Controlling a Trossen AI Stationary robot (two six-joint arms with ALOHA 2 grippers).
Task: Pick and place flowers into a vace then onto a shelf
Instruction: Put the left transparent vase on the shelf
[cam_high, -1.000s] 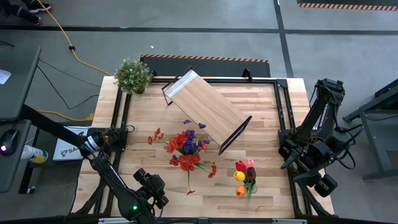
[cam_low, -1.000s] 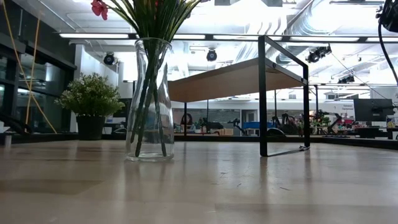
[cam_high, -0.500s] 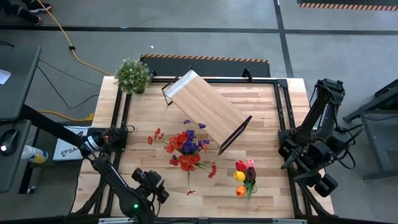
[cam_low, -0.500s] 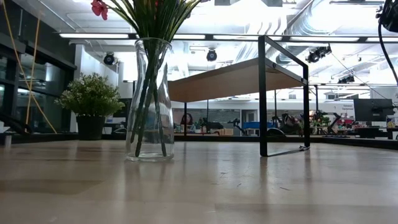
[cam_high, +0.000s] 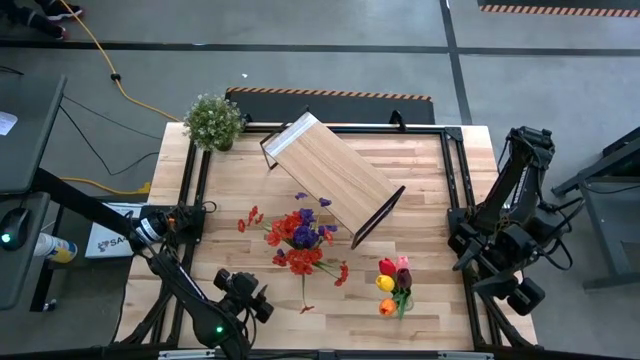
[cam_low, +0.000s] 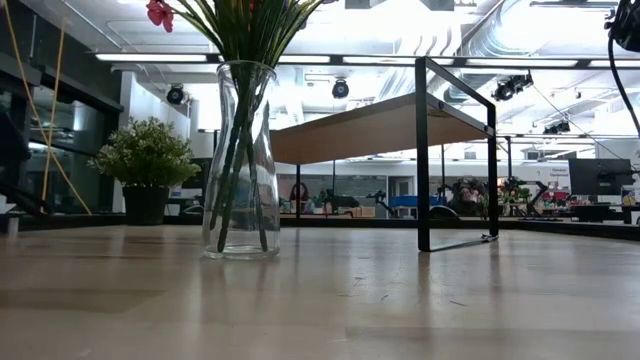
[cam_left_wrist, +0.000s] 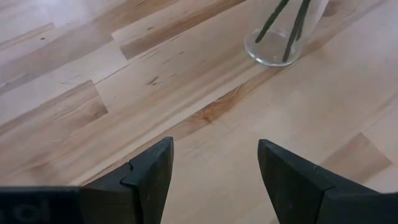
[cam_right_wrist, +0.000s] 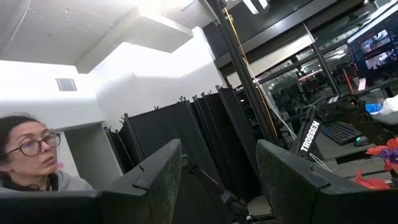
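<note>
Table (cam_high: 420, 310): pale wood planks with visible grain, black frame at its edges.
Vase (cam_low: 240, 160): clear glass, narrow neck flaring to a wide round base; upright near the table's middle, in front of the shelf.
Flowers (cam_high: 298, 240): red sprays and purple sprigs on thin green stems, standing in the vase; stems show through the glass.
Tulips (cam_high: 393, 284): a small cluster in red, pink, yellow, orange and a dark one, near the front edge, right of the vase; whether they lie loose or stand in something cannot be told.
Shelf (cam_high: 335, 177): rectangular light-wood board on thin black metal end frames, set at an angle behind the vase, nothing on it.
Plant (cam_high: 213, 121): bushy green, dark pot, far left corner.
Left gripper (cam_left_wrist: 214, 168): at the front left of the table, near the vase; dark wedge-shaped fingers spread apart over bare wood, grasping nothing.
Right gripper (cam_right_wrist: 217, 168): above the table's right edge, pointing into the room; fingers parted, nothing between them.
Person (cam_right_wrist: 28, 149): seen in the right wrist view, in a grey top.
</note>
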